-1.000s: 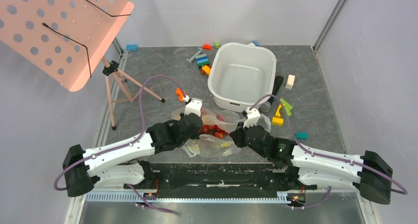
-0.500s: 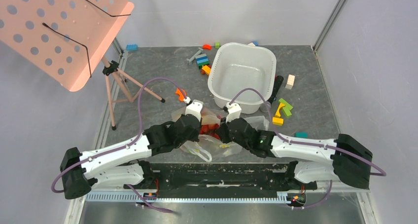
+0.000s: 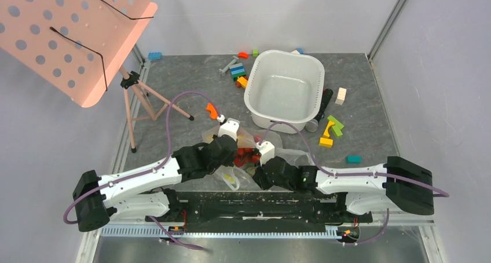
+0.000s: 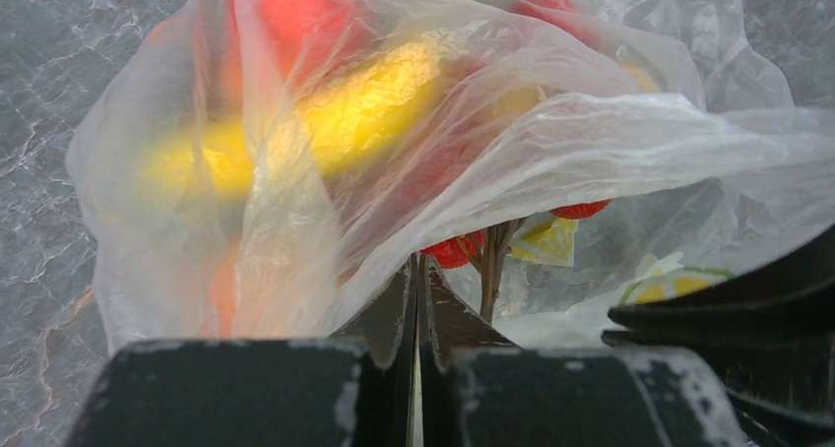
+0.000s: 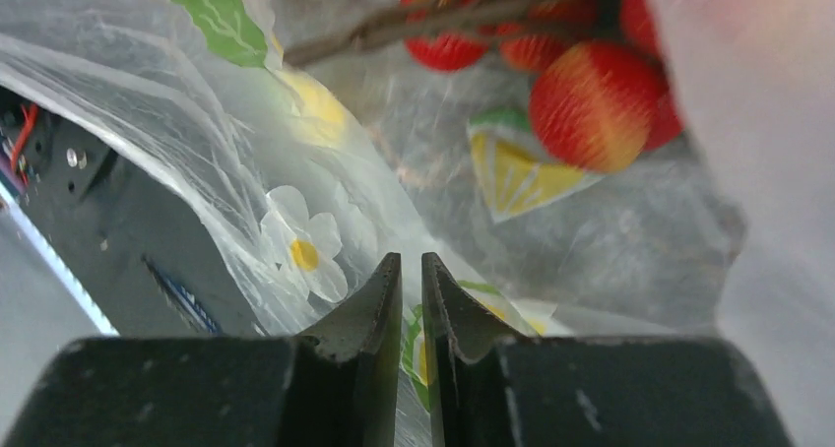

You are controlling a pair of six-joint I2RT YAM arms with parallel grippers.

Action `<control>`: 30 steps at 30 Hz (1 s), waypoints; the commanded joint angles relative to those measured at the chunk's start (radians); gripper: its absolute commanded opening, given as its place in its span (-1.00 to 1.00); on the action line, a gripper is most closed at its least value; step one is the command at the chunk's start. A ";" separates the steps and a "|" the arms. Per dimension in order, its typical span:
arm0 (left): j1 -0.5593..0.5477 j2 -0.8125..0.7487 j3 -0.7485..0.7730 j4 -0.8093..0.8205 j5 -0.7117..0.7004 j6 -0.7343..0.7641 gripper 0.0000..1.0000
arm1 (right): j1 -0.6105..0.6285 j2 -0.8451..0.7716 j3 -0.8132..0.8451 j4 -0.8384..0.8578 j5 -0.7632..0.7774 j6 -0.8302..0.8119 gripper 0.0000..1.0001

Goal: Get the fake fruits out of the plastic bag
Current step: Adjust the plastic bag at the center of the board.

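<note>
- The left gripper (image 4: pixel 417 268) has its fingers pressed flat together. A fold of the plastic bag (image 4: pixel 610 142) runs right into the tips, so it appears to be pinching the film.
- The right gripper (image 5: pixel 412 265) shows only a thin slit between its fingers. The flower-printed film lies just past the tips, but I cannot tell whether any of it is caught.
- From above, both sets of fingertips are hidden under their own wrists, which meet over the bag on the near side of the white basin (image 3: pixel 284 92).
- The bag lies crumpled just in front of the basin's near wall. Its outline is hard to follow under the arms.
- The grape bunch (image 5: pixel 591 102) sits inside the bag. Its red-yellow balls are sharp in the right wrist view, and its dark stem (image 5: pixel 394 29) is cut off by the top edge.
- A pale wedge (image 5: pixel 512 171) lies just beside the grapes.
- Through the film in the left wrist view, a yellow piece (image 4: pixel 364 102) and a red shape (image 4: pixel 295 9) are only blurs.
- An orange curved piece (image 3: pixel 212 109) lies outside the bag, left of the basin.
- Toy blocks (image 3: pixel 237 72) are scattered at the basin's far left corner, with more on its right side.
</note>
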 commanded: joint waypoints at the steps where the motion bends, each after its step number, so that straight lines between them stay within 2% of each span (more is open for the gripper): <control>1: 0.002 0.003 0.007 -0.010 -0.062 -0.026 -0.96 | 0.056 -0.008 -0.043 0.036 -0.040 0.008 -0.69; 10: 0.004 -0.016 -0.001 -0.028 -0.093 -0.039 -0.96 | 0.169 0.098 -0.024 0.036 -0.033 0.007 -0.67; 15: 0.003 -0.055 -0.020 0.005 -0.048 0.003 -0.96 | 0.188 0.052 0.003 -0.003 0.036 0.001 -0.65; 17: 0.003 -0.082 -0.028 0.029 -0.006 0.031 -0.96 | 0.188 0.008 0.000 -0.011 0.081 0.007 -0.49; 24: 0.000 -0.174 -0.029 0.093 0.251 0.132 -0.96 | 0.187 -0.146 0.000 -0.012 0.258 0.030 -0.22; 30: -0.039 -0.196 -0.022 0.094 0.328 0.101 -0.96 | 0.150 -0.174 0.015 -0.018 0.314 0.041 -0.03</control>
